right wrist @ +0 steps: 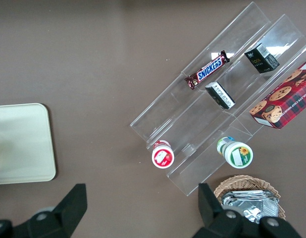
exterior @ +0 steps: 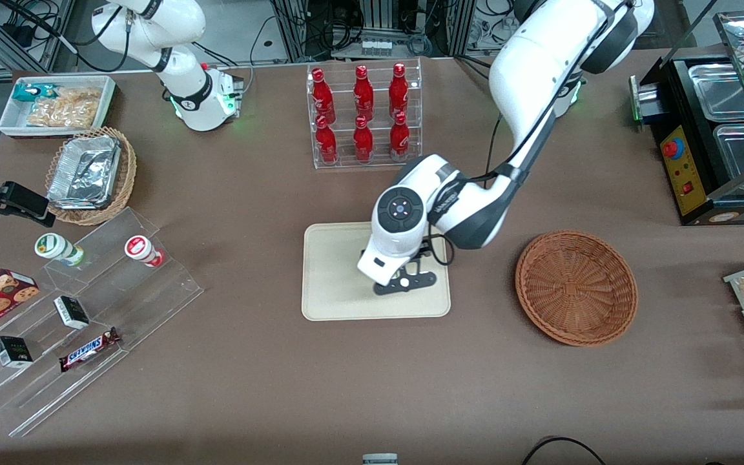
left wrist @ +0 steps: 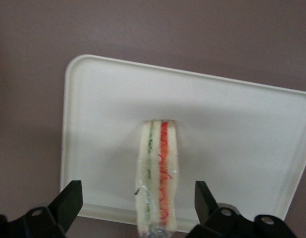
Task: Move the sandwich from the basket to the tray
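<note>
I see the sandwich standing on edge on the tray, its layers and long axis running from the tray's middle toward one long rim. My gripper hangs above it, fingers spread wide, touching nothing. The basket sits beside the tray.

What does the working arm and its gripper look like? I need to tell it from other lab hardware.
The working arm is glossy white with black joint bands, a black round cap with small lights, and a black cable alongside. Its gripper above the tray is black, with dark wedge-shaped fingers.
</note>
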Robot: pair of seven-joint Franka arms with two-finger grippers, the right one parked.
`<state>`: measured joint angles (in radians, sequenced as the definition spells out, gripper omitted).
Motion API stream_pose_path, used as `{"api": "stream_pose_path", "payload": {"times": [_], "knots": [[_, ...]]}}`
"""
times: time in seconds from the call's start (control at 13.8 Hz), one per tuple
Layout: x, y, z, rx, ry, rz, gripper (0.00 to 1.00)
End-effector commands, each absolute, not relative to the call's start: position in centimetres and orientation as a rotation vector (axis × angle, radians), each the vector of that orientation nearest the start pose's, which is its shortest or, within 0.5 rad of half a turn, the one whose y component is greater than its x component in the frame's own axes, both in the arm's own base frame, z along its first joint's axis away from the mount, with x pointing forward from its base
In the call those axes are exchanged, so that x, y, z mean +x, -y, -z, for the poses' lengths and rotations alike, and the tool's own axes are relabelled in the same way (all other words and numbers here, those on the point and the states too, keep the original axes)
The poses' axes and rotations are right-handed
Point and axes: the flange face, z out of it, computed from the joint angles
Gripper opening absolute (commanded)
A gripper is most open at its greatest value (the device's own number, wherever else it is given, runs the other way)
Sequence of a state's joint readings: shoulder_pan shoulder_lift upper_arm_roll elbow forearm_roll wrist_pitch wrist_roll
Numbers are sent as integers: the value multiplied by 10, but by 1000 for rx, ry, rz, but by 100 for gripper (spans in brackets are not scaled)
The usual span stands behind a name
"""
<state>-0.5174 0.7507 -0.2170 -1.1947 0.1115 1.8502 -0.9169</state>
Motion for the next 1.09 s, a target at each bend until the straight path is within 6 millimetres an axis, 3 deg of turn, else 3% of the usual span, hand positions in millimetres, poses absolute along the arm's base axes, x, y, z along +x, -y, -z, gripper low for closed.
{"api": "stream_pose_path", "payload": {"times": [0.0, 0.22, 0.29, 0.36, 0.51, 0.58, 0.8, 1.02], "knots": [[602, 385, -402, -3040, 295, -152, 100], [617, 283, -439, -3037, 281, -248, 100], [615, 253, -450, -3014, 308, -283, 100], [618, 210, -464, -2999, 313, -324, 100], [613, 155, -491, -3000, 200, -416, 100], [610, 123, -505, -2997, 239, -436, 100], [580, 86, -543, -2988, 230, -464, 100], [553, 85, -558, -2976, 224, -437, 100]]}}
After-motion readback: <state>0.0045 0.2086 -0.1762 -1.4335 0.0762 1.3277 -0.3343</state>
